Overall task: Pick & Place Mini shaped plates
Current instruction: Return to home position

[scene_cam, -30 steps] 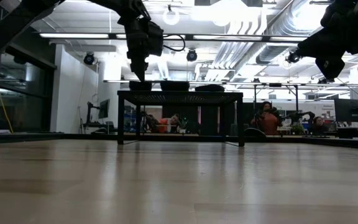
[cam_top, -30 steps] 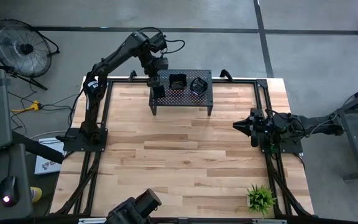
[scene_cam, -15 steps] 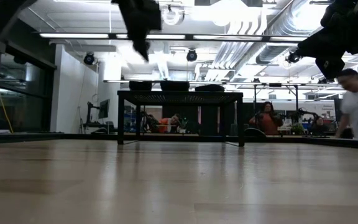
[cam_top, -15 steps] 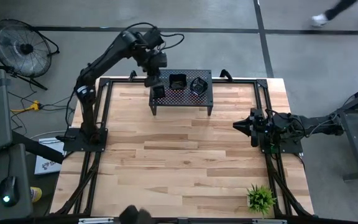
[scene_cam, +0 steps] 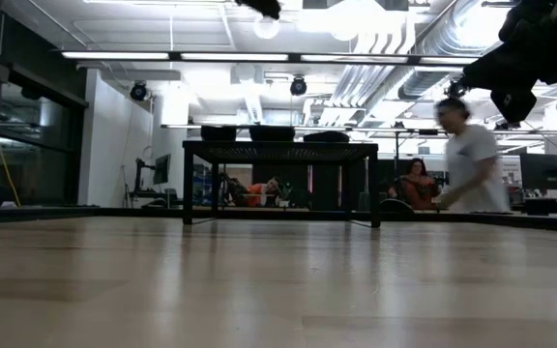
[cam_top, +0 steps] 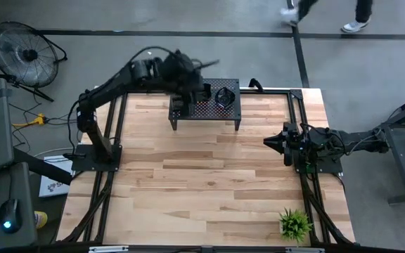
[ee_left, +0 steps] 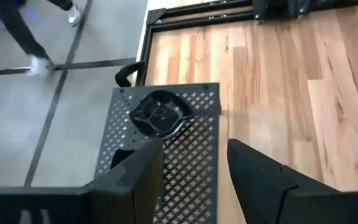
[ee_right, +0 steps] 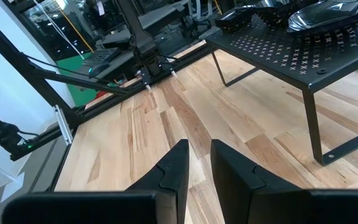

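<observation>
All the little black plates (scene_cam: 273,133) sit on top of the perforated metal stand (cam_top: 216,111), which is at the middle of the bench's (cam_top: 202,183) far edge. From table height they show as three dark lumps in a row along the stand's top. The rounded plate (ee_left: 160,113) sits toward the stand's right end, and another is half hidden behind one of the left arm's fingers.

The left gripper (ee_left: 194,152) hangs high over the stand, above its left half. Its fingers are partly open with nothing between them. The plates lie below and just ahead of it, none of them touching it.

The right gripper (ee_right: 197,146) waits at the bench's right edge, pointing inward and well away from the stand. Its fingers are drawn almost together, with only a thin slit between them, and they hold nothing.

A person (scene_cam: 467,159) in a light shirt is on the floor beyond the bench.
</observation>
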